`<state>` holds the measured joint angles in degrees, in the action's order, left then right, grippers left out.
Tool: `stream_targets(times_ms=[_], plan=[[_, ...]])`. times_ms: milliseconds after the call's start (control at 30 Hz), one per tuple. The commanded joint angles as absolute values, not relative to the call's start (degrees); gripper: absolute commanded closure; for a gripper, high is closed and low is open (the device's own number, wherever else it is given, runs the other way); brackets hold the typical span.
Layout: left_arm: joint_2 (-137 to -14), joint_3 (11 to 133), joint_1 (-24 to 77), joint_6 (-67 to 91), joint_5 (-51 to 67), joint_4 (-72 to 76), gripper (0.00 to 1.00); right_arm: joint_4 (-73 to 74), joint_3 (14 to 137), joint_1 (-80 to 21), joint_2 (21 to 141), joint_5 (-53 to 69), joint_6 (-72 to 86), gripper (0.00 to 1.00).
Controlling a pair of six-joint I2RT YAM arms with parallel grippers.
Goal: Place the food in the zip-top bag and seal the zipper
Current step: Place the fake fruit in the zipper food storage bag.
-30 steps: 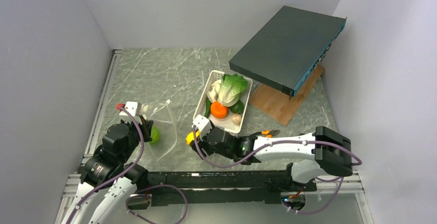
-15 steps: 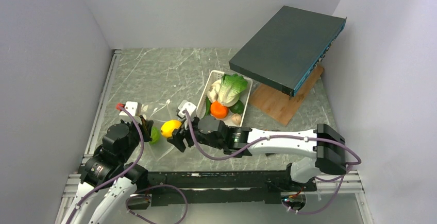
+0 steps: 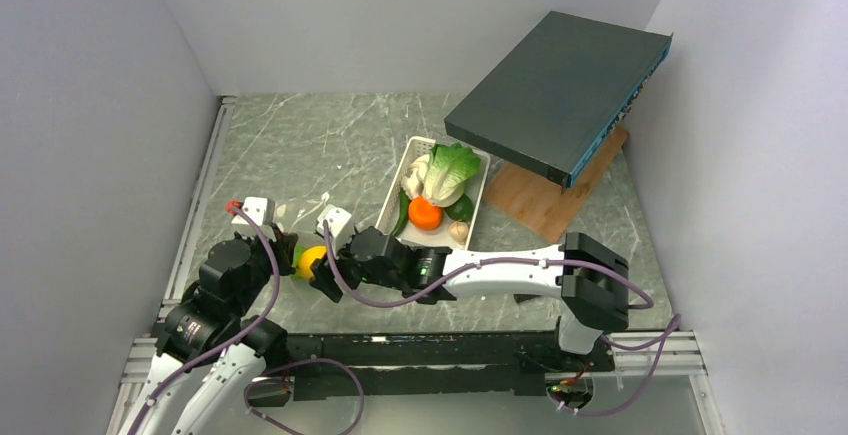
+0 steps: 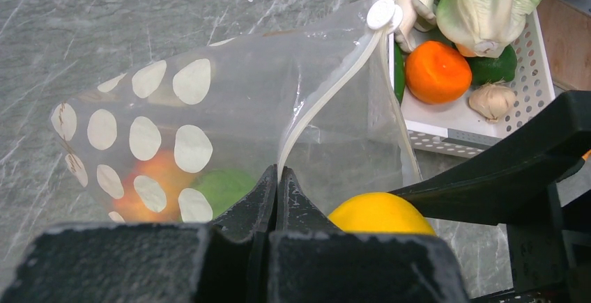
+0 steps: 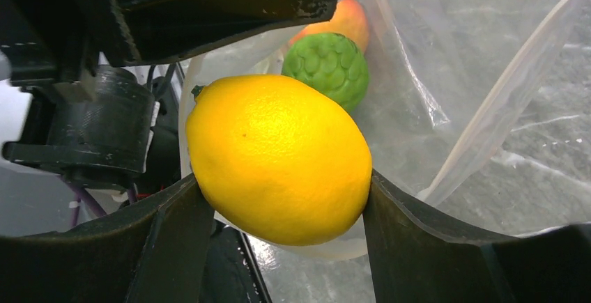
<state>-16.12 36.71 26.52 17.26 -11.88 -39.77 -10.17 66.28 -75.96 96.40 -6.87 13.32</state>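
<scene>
The clear zip-top bag (image 4: 230,115) with white dots lies on the table. My left gripper (image 4: 277,177) is shut on its whitish zipper strip (image 4: 327,97) and holds the mouth up. Inside lie a peach (image 4: 150,177) and a green custard apple (image 4: 226,188); both show in the right wrist view, the peach (image 5: 348,17) behind the custard apple (image 5: 327,66). My right gripper (image 5: 282,202) is shut on the yellow lemon (image 5: 279,157) at the bag's mouth, right beside the left gripper (image 3: 285,245). In the top view the lemon (image 3: 311,259) sits between both grippers.
A white slotted basket (image 3: 478,205) right of the bag holds lettuce (image 3: 450,173), a mushroom (image 3: 420,170), an orange (image 3: 425,214), dark green vegetables and a garlic bulb (image 3: 459,231). A dark flat box (image 3: 560,90) leans over a wooden board (image 3: 550,205) at the back right.
My right gripper has carried the lemon leftwards from near the basket's front corner to the bag's mouth. The left gripper has kept its hold on the zipper strip.
</scene>
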Motion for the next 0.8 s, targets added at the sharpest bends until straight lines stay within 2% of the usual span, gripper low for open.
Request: stream_targets(times_ms=[0,100,233,533,700,767], plan=[[-16.20,37.58,26.85,17.62,-12.06,-37.66,1.00,-10.02,70.70,-76.06,96.91,-9.14,14.58,0.27],[-16.22,37.60,26.79,17.53,-11.90,-37.54,1.00,-8.83,71.44,-76.16,97.15,-10.64,14.61,0.13],[-16.03,37.63,26.87,17.52,-11.59,-37.59,1.00,-8.96,70.88,-76.05,97.05,-12.61,14.65,0.06],[-16.42,37.49,26.89,19.17,-14.06,-38.17,1.00,-2.24,72.47,-76.07,92.76,-16.56,17.19,0.08],[-18.57,41.77,26.89,25.01,-17.97,-43.82,1.00,5.24,70.50,-76.04,89.42,-25.82,31.07,0.13],[-19.54,42.69,26.89,27.16,-17.41,-44.20,1.00,1.21,66.92,-76.14,89.24,-24.57,36.04,0.15]])
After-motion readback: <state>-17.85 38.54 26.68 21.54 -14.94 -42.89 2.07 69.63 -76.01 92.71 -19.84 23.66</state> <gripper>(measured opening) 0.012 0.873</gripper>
